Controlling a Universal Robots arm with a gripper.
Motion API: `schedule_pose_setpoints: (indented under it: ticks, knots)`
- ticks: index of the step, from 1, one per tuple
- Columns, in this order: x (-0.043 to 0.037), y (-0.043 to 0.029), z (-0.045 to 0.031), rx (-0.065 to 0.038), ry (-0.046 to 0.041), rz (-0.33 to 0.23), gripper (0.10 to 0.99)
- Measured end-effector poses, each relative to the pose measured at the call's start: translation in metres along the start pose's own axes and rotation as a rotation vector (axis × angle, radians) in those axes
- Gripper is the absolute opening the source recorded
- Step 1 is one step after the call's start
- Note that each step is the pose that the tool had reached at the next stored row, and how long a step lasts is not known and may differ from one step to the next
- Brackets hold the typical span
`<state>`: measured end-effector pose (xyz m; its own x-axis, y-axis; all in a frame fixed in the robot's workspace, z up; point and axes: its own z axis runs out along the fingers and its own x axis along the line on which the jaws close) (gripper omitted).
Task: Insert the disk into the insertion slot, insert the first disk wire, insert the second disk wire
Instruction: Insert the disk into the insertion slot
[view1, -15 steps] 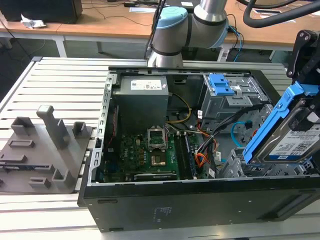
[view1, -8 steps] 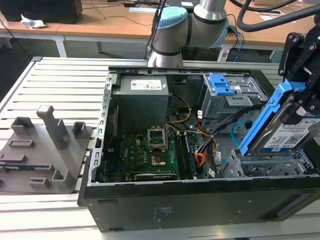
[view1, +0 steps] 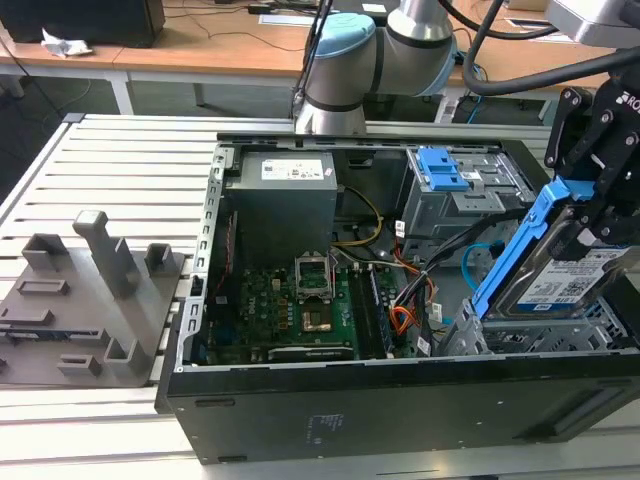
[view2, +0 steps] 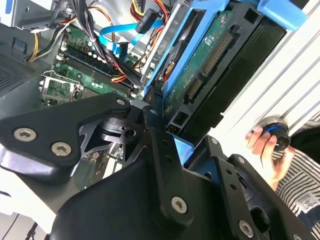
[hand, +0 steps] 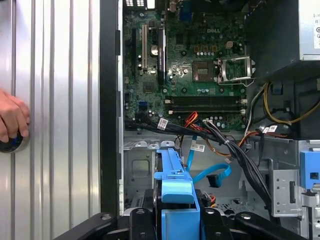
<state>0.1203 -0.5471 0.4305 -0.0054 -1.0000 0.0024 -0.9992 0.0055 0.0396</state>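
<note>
The disk (view1: 565, 282), clipped in its blue frame (view1: 520, 250), is held tilted at the mouth of the insertion slot (view1: 560, 338). Its upper end is between the fingers and its lower end is below and to one side of the gripper (view1: 595, 222). The gripper is closed on the frame end of the disk. Whether the lower edge touches the slot's sheet metal cannot be told.

Progress is judged as early. The disk is not yet seated, so the first step is under way. In the second wrist view the connectors (view2: 207, 60) on the disk's circuit-board side are bare, with nothing plugged in. A blue flat cable (hand: 210, 175) and a bundle of coloured wires (hand: 220, 142) lie loose in the case just ahead of the gripper. Neither disk wire is judged to be inserted.

The gripper is directed almost straight down into the open computer case (view1: 400, 400). The arm (view1: 350, 60) is seen behind the case and reaches over it from above. The taller cage with the blue latch (view1: 445, 170) stands just beside the gripper, and the motherboard (view1: 300, 300) lies farther out from it.

Outside the case wall, well apart from the gripper, a person's hand (hand: 12, 117) rests on a round black knob (hand: 10, 143) on the ribbed table (hand: 60, 100).
</note>
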Motion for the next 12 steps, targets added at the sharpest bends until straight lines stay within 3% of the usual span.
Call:
schedule_pose_setpoints:
  ticks: [12]
  knots:
    - [-0.0005,-0.0007,0.0192,0.000,-0.0002,0.000,0.365]
